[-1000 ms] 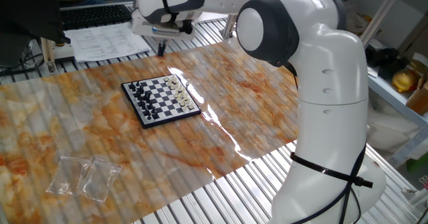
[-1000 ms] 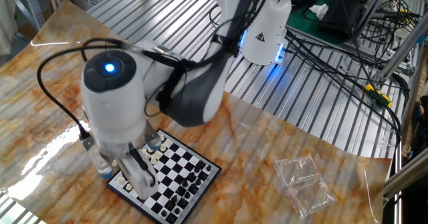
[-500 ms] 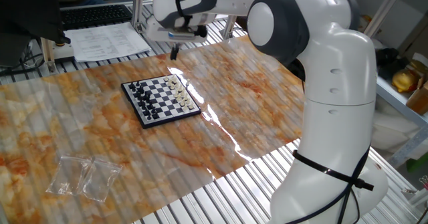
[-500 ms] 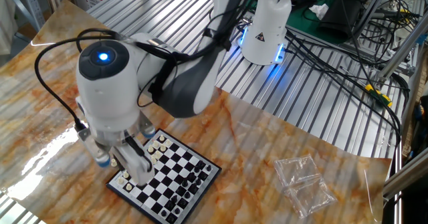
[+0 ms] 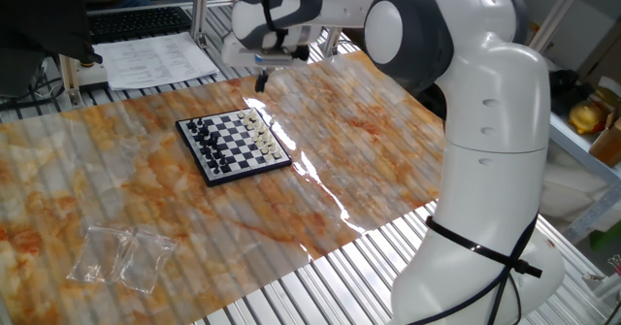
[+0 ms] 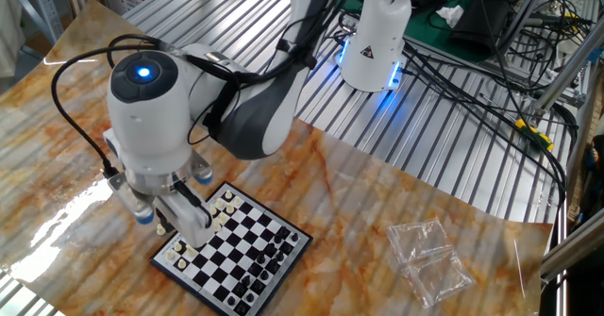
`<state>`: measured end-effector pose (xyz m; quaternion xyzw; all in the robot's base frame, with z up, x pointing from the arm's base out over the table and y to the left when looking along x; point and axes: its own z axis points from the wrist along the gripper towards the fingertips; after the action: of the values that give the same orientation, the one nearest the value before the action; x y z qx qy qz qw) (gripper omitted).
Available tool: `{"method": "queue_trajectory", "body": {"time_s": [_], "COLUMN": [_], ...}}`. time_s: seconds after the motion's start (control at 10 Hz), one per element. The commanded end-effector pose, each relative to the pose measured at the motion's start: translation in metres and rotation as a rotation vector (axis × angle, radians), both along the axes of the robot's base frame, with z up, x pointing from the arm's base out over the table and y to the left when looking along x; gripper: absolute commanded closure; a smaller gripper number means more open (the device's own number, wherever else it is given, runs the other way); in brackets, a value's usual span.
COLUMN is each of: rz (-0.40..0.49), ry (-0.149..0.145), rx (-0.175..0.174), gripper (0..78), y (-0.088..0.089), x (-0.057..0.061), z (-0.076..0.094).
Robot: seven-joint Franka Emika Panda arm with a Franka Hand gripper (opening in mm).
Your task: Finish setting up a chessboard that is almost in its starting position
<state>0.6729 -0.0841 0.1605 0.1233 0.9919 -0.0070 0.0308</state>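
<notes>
One fixed view: chessboard [image 5: 233, 146] sits centre-left of frame on the marbled table [image 5: 369, 160], black pcs along its left edge, cream pcs along the right. Gripper [image 5: 261, 80] hangs above and just past the board's upper-right corner, well off the surface. A sec ago it was further left in frame, near the papers [image 5: 155, 61] at upper left; arm has swung right and drawn closer to the board's cream side since. Board itself hasn't shifted.

Other fixed view: gripper covers only a small part of the board's [image 6: 236, 252] left edge; fingers [image 6: 193, 224] point down over the cream rows at lower left, closer over them than 1 s ago. Fingers look close together w/ nothing visible betw. them, but can't tell for sure whether they're clenched or carrying a pc — too small.

Judgement: this reads as approach phase, lining up over the cream side to fix a misplaced pc. Which pc is off, can't tell at this res. Plastic bags [image 5: 121, 254] at lower left untouched.
</notes>
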Motion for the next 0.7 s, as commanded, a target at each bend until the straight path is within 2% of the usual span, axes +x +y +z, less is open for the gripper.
{"method": "queue_trajectory", "body": {"time_s": [0.1, 0.7], "rz": [0.027, 0.008], "ry": [-0.020, -0.012], "rx": [0.002, 0.006], "gripper": [76.4, 76.4], "y": [-0.0158, -0.0171], "x": [-0.0094, -0.0088], "z": [-0.0126, -0.0136]}}
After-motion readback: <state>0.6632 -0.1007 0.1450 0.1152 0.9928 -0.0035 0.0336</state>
